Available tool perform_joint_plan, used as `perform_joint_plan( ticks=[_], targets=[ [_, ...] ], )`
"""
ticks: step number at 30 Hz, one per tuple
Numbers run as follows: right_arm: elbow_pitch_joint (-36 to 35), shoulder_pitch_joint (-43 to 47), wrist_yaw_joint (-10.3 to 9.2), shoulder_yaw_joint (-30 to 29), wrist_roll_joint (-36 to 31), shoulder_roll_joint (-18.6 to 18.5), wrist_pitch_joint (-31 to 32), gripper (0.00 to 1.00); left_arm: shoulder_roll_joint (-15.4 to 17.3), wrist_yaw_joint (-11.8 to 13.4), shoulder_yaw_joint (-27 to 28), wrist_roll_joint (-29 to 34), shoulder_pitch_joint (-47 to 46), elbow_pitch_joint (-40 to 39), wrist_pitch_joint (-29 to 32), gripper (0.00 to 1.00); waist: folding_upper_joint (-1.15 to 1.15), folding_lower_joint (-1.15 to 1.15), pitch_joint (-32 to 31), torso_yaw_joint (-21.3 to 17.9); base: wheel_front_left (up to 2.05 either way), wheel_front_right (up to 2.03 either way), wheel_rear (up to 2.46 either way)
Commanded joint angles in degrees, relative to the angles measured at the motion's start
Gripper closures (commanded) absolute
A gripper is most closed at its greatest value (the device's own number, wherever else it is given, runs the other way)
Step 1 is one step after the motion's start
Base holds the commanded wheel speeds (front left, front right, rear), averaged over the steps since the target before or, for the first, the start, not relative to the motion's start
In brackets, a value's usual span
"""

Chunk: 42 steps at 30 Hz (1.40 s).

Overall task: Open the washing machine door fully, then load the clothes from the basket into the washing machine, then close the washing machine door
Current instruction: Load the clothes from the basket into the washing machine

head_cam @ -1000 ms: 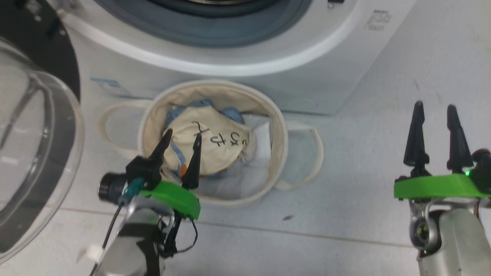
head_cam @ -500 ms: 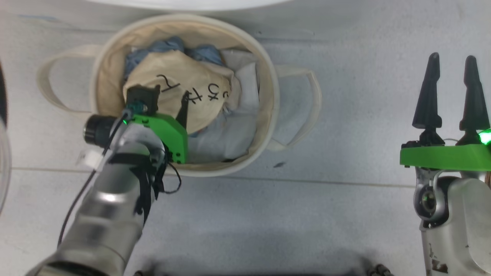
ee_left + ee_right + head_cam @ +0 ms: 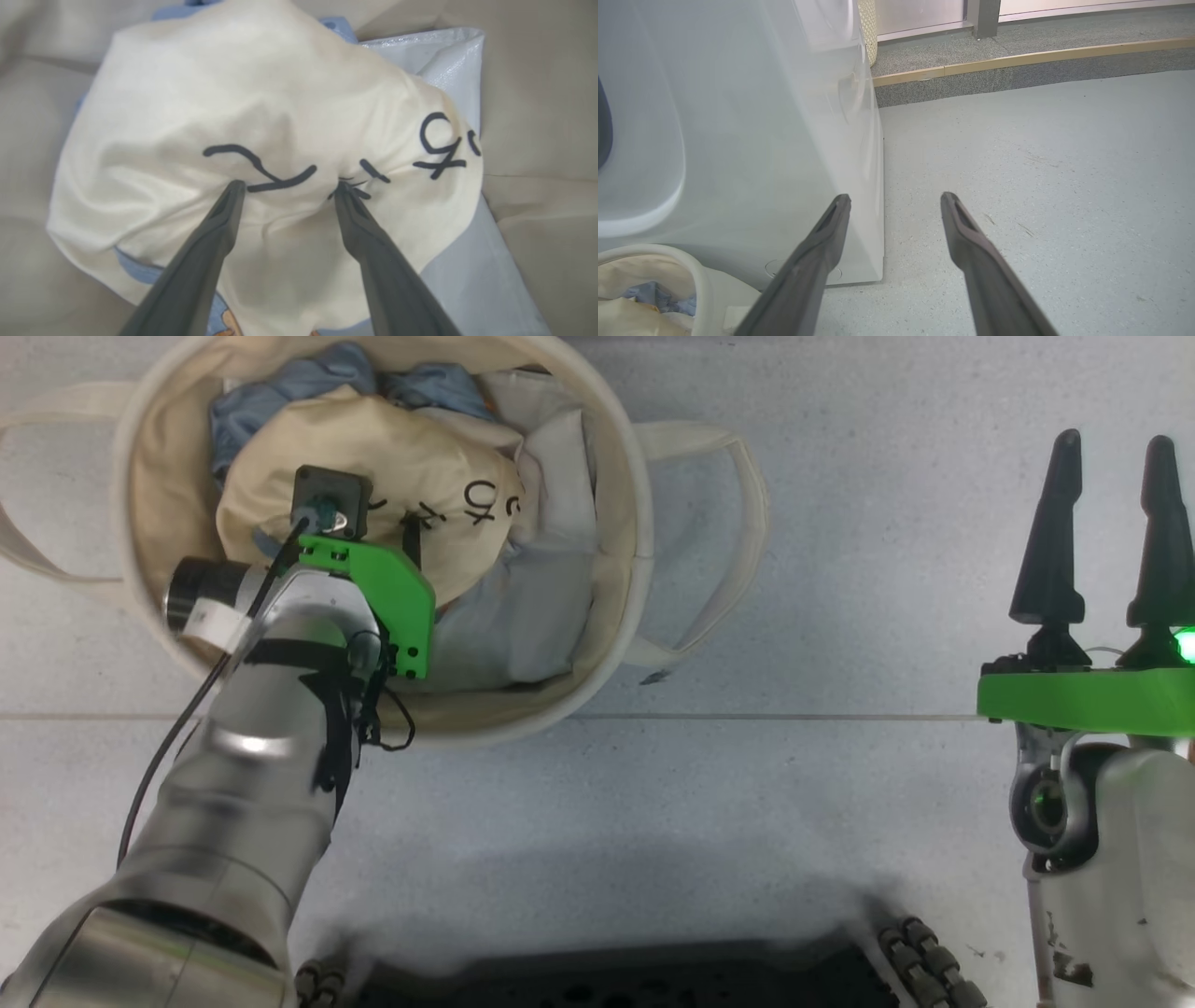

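The left end effector (image 3: 288, 185) had its two long dark fingers spread. Both tips pressed into the bundle of cream fabric with black handwritten marks and light blue cloth (image 3: 261, 102), dimpling it but pinching nothing yet. The bundle lay whole inside the small round cream canvas basket (image 3: 616, 523), on a flat white sheet lining (image 3: 472, 280), and the basket stood on the grey floor (image 3: 840, 821). Off to the side, the right end effector (image 3: 1113, 441) hung over bare floor, spread and empty. Beyond it rose the white front-loading washing machine (image 3: 738, 140), just behind the basket.

By my judgement loading had only begun. No garment had left the basket, so the lift, the carry to the drum and the closing of the door all remained.

A second before, the glossy black-rimmed door stood swung open at the left of the head view. Since then the left end effector had gone from hovering over the basket's near rim to reaching down into the cloth. The head camera had tipped downward too, so the basket's shift up the frame was no move of the basket. The right end effector kept its spread.
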Motion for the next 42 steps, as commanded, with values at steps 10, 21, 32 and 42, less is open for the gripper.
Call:
perform_joint_plan(
  ticks=[10,21,32,42],
  targets=[
    [-2.8,0.8,0.02,2.1,-1.3,0.0,-0.7,0.00,1.4,2.0,-1.8,-0.5,-0.8,0.4,1.0,0.23,0.00,-0.01,1.9,-0.1,0.00,0.00,0.00],
    [-2.1,-0.5,0.02,2.3,-1.1,0.0,-0.7,0.00,1.4,-2.5,-1.8,-8.6,2.1,-1.1,-8.8,1.00,0.00,-0.01,-3.1,2.8,0.00,0.00,0.00],
    [0.3,0.1,0.02,3.7,1.1,0.0,-0.7,0.00,5.7,-3.2,6.3,-9.2,14.2,-17.7,-13.4,1.00,0.00,-0.01,-17.6,6.0,0.00,0.00,0.00],
    [2.1,4.7,0.02,3.7,3.8,0.0,-0.7,0.00,5.6,-3.8,17.5,1.9,35.0,-48.4,-13.4,1.00,0.00,-0.01,-29.1,6.8,0.00,0.00,0.00]
  ],
)
